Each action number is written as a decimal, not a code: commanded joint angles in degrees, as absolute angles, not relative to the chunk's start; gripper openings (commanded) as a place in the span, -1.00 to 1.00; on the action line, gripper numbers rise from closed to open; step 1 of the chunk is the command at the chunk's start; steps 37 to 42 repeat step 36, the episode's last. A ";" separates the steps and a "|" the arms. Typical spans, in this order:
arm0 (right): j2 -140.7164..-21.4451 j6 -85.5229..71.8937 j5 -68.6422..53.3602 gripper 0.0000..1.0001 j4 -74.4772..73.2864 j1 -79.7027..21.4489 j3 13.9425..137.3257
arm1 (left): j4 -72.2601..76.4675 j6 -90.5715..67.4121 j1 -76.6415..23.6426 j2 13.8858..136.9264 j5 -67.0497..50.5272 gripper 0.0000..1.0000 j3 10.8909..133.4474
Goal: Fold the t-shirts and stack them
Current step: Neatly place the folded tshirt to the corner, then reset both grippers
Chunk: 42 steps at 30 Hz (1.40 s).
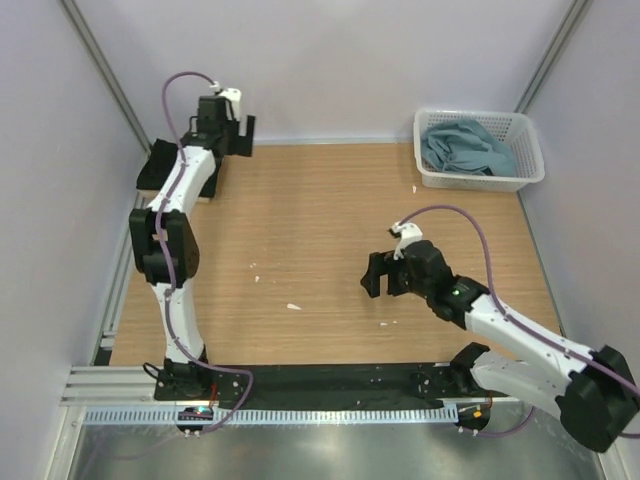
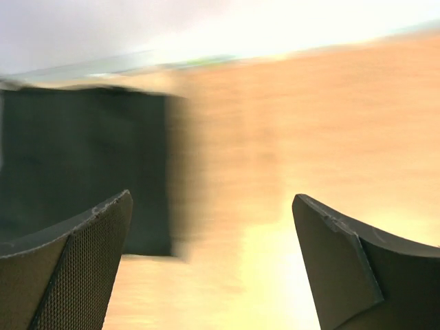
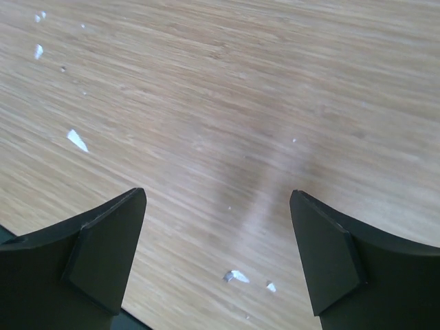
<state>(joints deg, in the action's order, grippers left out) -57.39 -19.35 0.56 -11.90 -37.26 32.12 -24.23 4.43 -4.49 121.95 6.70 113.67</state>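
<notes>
1. a folded black cloth t-shirt (image 1: 158,162) lay at the far left corner of the wooden desk (image 1: 330,210). the left gripper (image 2: 212,206) hung just beside it, jaws wide apart and empty.
2. the right gripper (image 3: 218,199) hovered over mid-desk, jaws equally spread, holding nothing.
3. crumpled dusty blue-grey cloth t-shirts (image 1: 465,148) sat in the white plastic lattice basket (image 1: 480,182) at the far right.
4. the task seemed to be between shirts; the next move called for lifting one from the basket and spreading it flat.

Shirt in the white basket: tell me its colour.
The shirt is dusty blue-grey; the top external view shows it best.
</notes>
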 commanded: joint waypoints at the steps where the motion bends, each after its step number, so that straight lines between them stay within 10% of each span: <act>1: -46.11 -33.00 4.82 0.84 -9.49 -36.91 26.82 | -25.40 -7.27 -13.58 108.42 -2.25 0.99 105.49; 11: -21.29 -59.02 14.31 0.99 -21.16 -36.74 14.24 | -7.34 -43.78 -32.42 78.35 -22.38 1.00 52.49; 25: -12.85 -74.69 8.27 0.99 -23.30 -36.74 2.82 | 16.44 -87.04 -34.89 2.18 -19.79 0.99 -2.61; 42: -0.19 -74.19 5.45 1.00 -25.66 -36.74 -2.29 | 34.54 -89.38 -35.24 -2.78 -22.68 0.99 -5.63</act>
